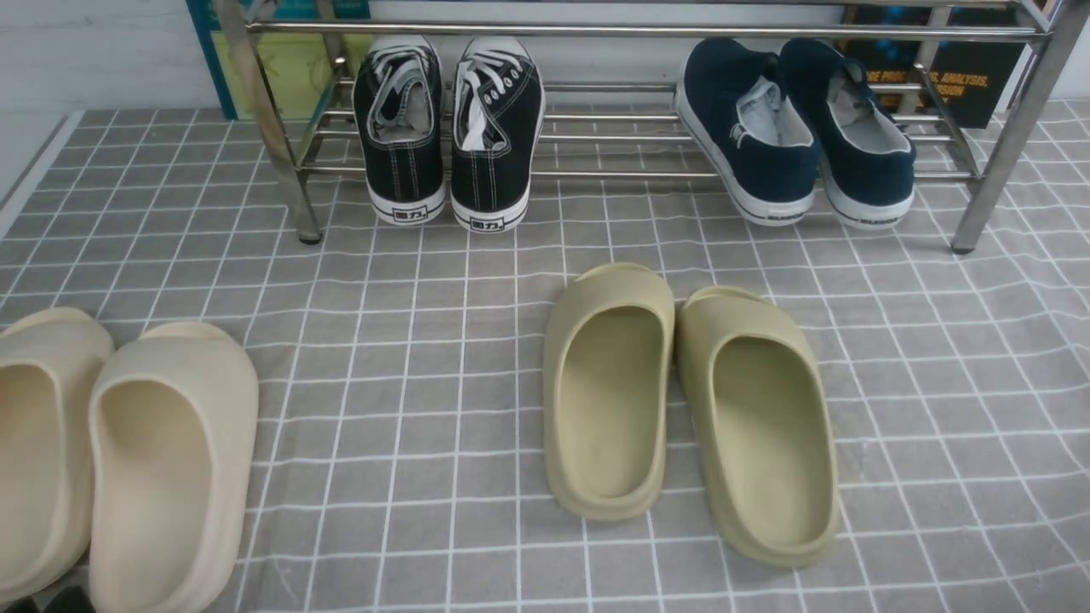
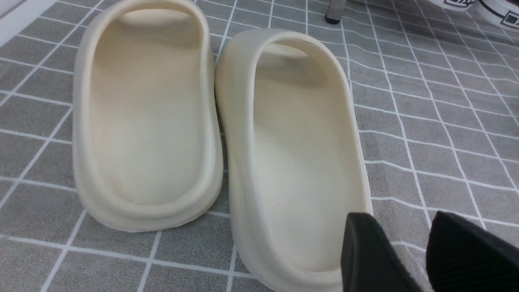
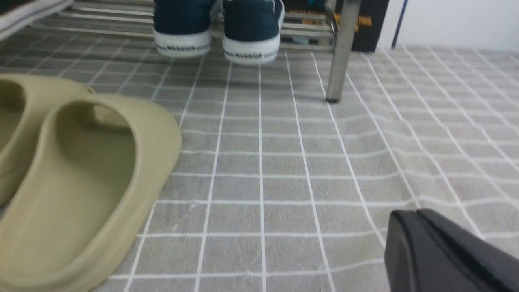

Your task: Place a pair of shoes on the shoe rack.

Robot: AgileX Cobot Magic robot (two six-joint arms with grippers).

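- The left gripper [image 2: 401, 239] stands parted and empty, just beside the cream slippers [image 2: 300, 162].
- The right gripper [image 3: 417, 215] is closed, holding nothing, with the olive slippers [image 3: 93, 174] near it.
- Ahead of the right gripper, well apart, the navy shoes [image 1: 758, 136] [image 1: 860, 136] sit side by side on the lower bars of the shoe rack [image 1: 630, 174] (heels overhanging).
- The black sneakers [image 1: 494, 145] share that shelf, ahead of both grippers.
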